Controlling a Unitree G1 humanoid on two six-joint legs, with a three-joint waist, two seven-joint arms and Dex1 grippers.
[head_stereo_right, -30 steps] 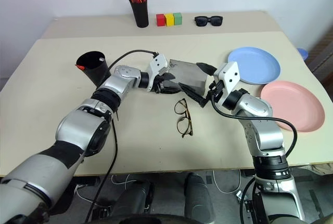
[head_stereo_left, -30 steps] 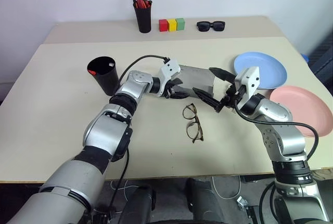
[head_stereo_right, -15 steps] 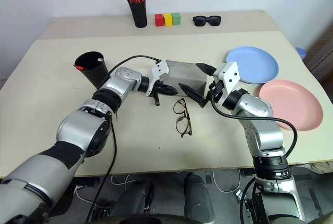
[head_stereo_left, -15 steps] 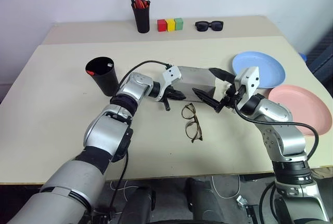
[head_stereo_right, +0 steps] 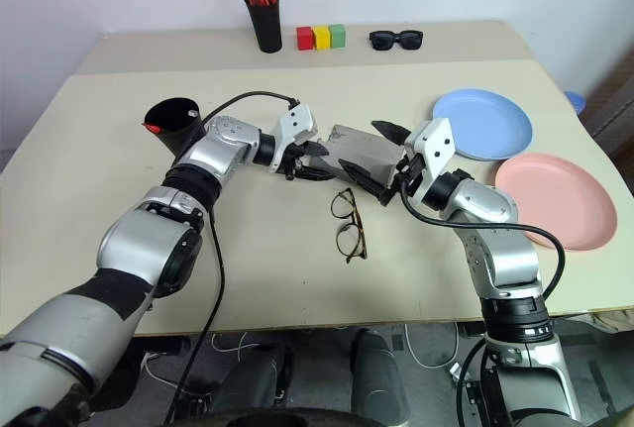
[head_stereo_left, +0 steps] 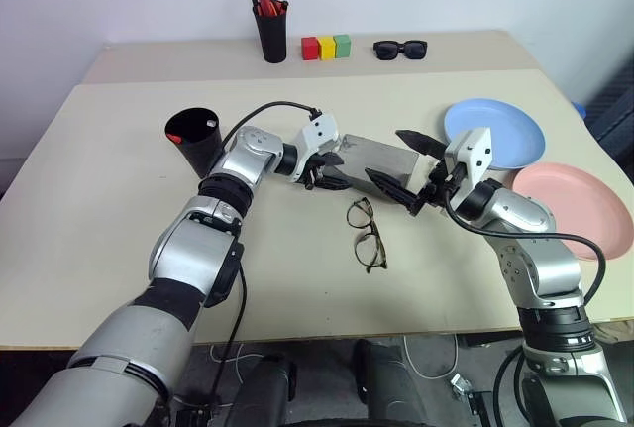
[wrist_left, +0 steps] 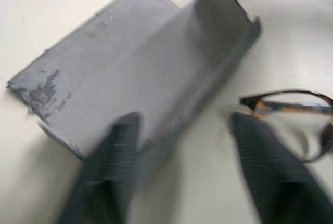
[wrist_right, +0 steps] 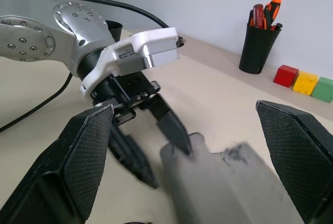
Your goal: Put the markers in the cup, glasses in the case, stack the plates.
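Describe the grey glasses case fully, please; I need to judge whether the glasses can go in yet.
The case is a grey, smooth folding case standing open like a trough on the table, between the two grippers and just beyond the glasses, apart from them. The left wrist view shows a rounded flap at one end and scuffed dark marks at the other. The left gripper, jaws open, straddles its near edge at one end; the right gripper, jaws open, brackets the other end.
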